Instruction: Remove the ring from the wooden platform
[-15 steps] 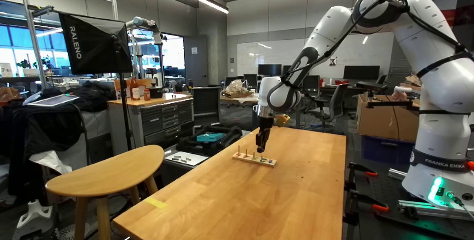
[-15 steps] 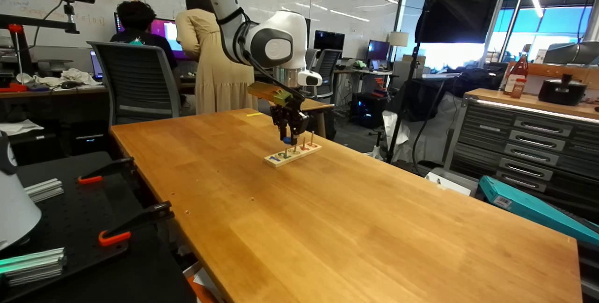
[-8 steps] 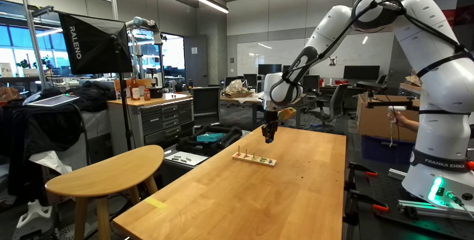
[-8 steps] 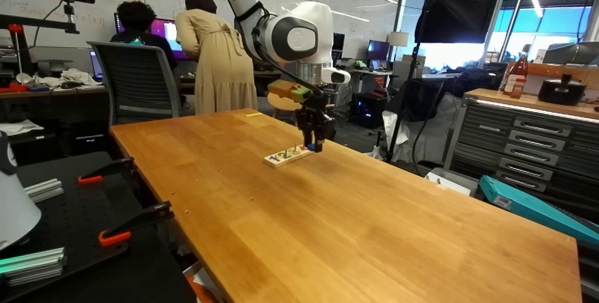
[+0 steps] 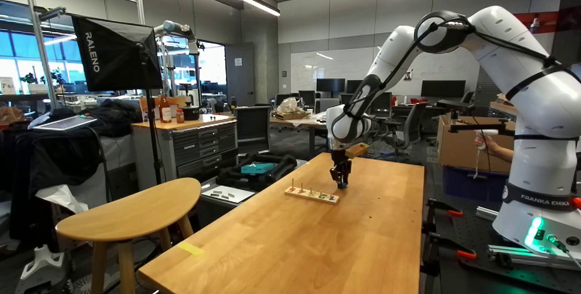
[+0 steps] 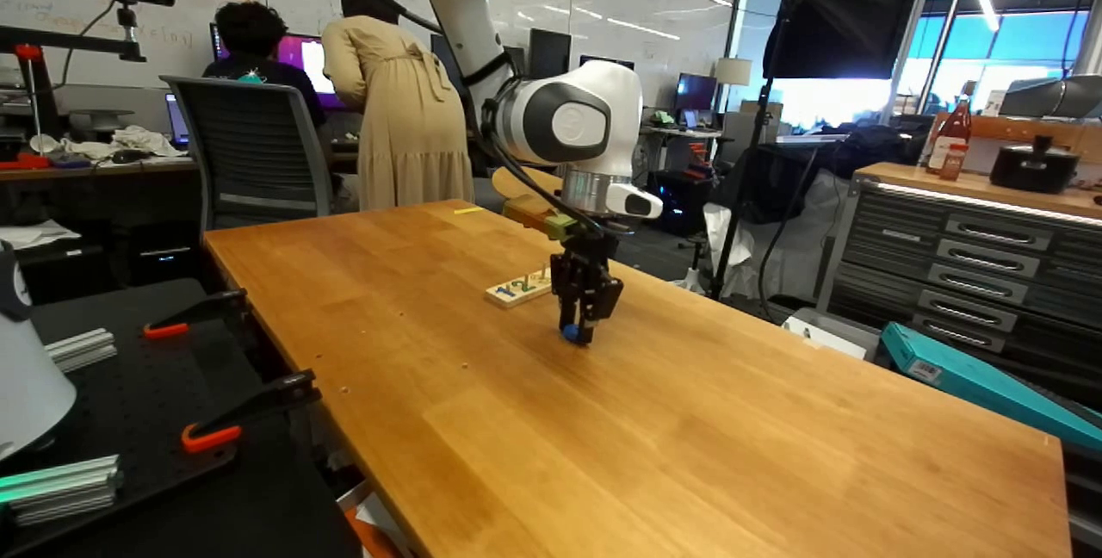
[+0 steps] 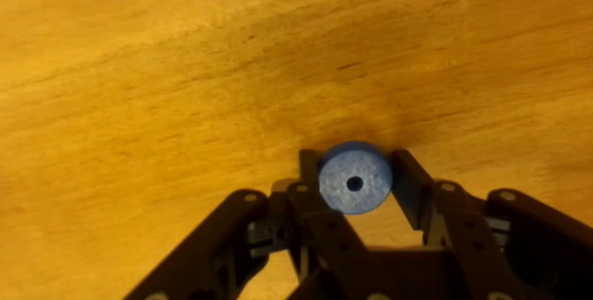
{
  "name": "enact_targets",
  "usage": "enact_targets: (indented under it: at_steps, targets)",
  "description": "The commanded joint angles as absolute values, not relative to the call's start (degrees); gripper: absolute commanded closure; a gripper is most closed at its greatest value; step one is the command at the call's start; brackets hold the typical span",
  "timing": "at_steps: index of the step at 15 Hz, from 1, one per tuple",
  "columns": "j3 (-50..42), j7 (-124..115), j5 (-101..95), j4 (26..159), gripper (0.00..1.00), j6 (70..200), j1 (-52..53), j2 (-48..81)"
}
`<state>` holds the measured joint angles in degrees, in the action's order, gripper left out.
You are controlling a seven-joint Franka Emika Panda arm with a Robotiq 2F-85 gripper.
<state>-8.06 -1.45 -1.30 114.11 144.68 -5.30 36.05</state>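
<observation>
Hand [image 7: 356,170] clamps the blue ring [image 7: 372,196] by its sides, down at the table [image 6: 620,437]; whether the ring touches it, I cannot tell. Near them, apart from the ring, lies the wooden platform [image 5: 312,197].

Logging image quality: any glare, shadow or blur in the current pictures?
Wrist view: fingers and tabletop look slightly soft, with a dim shadow beside the blue ring; in an exterior view, the window is blown out; in both exterior views, light streaks glare off a whiteboard.
</observation>
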Motion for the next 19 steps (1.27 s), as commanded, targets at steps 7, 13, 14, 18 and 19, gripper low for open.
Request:
enact_targets:
  at_steps: [7,13,14,18,19]
  targets:
    - [-1.89,3.92,-1.28,119.12,0.0,133.05,-3.5,19.34]
    - [0.32,6.14,0.11,123.22,0.0,120.57,-2.32,2.64]
    - [0.26,6.67,0.21,123.55,0.0,118.52,-2.23,0.25]
    - [-0.32,6.43,-0.26,121.66,0.0,116.02,-1.9,0.2]
    - [-0.38,6.62,-0.23,122.09,0.0,115.82,-1.9,-0.57]
